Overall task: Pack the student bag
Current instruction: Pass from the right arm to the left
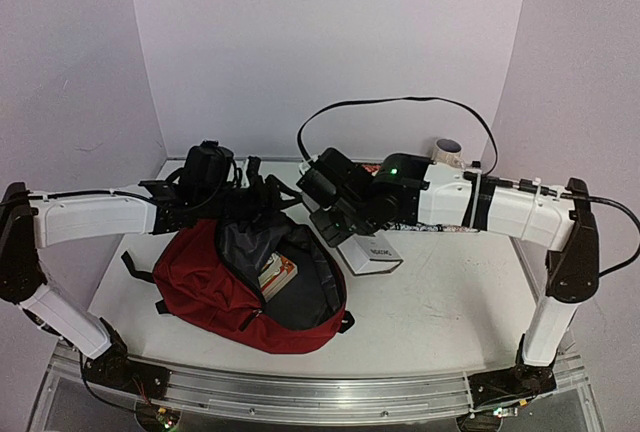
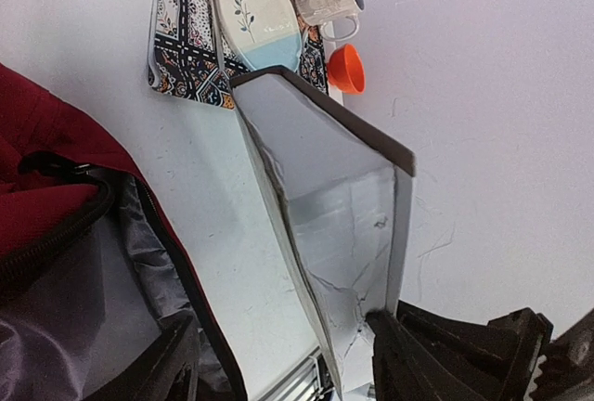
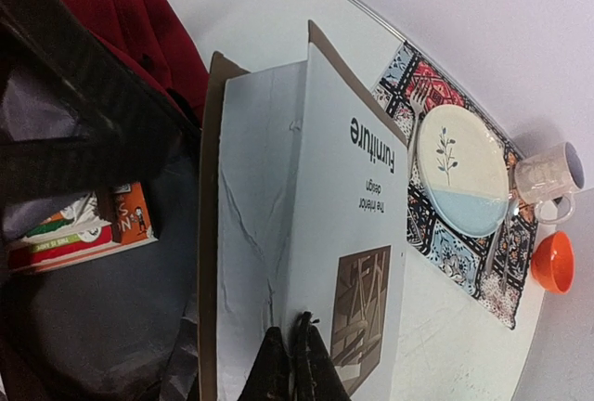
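Note:
The student bag [image 1: 215, 287] is a dark red backpack lying open at centre left, with its black lining showing. It also shows in the left wrist view [image 2: 37, 169] and the right wrist view [image 3: 139, 20]. A small colourful book [image 1: 277, 274] lies inside it [image 3: 83, 229]. My right gripper [image 1: 335, 220] is shut [image 3: 297, 350] on the cover of a white "Furniture" book [image 3: 343, 225], held upright just right of the bag's mouth [image 1: 372, 252] [image 2: 325, 187]. My left gripper [image 1: 235, 197] is at the bag's far rim. It is open [image 2: 288, 364], with one finger against the grey lining.
A patterned placemat [image 3: 418, 95] at the back right carries a cream and blue plate [image 3: 461, 169]. A mug [image 3: 548, 178] and an orange cup [image 3: 553, 262] stand beside it. The two arms are close together over the bag's far side. Black straps lie round the bag.

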Controlling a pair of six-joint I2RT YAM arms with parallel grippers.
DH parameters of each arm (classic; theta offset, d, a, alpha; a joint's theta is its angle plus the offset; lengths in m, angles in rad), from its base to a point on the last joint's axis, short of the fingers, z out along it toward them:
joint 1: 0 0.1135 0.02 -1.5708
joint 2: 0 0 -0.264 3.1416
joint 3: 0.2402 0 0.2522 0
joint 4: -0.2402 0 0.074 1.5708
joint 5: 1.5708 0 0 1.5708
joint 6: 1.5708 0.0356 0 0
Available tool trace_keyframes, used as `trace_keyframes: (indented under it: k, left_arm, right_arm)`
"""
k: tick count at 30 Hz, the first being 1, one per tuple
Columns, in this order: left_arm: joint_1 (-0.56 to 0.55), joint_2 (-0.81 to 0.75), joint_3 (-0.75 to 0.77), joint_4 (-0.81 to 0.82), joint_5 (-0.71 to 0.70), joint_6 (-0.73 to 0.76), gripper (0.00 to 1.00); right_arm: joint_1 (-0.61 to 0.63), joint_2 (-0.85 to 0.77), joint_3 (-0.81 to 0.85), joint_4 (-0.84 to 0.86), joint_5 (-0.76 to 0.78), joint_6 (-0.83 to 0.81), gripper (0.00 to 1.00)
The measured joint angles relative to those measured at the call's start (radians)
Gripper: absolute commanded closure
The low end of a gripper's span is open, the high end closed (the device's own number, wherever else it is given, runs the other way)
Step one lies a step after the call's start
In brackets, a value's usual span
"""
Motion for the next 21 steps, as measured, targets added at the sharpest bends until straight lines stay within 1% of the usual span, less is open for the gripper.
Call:
trace_keyframes:
  k: [8,15,19,21]
  left_arm:
    - [0.0,0.038,0.0,0.06,0.032,-0.032,0.52]
    - [-0.001,0.048,0.0,0.093,0.048,-0.056,0.78]
    - [-0.001,0.047,-0.011,0.116,0.046,-0.058,0.88]
    - [-0.001,0.041,-0.033,0.131,0.04,-0.063,0.91]
  right_arm:
    - [0.018,-0.004,0.0,0.057,-0.014,-0.023,1.0]
    - [0.019,-0.004,0.0,0.078,-0.023,-0.036,1.0]
    - [0.018,-0.003,0.0,0.084,-0.028,-0.039,1.0]
    - [0.017,0.0,0.0,0.087,-0.033,-0.039,0.98]
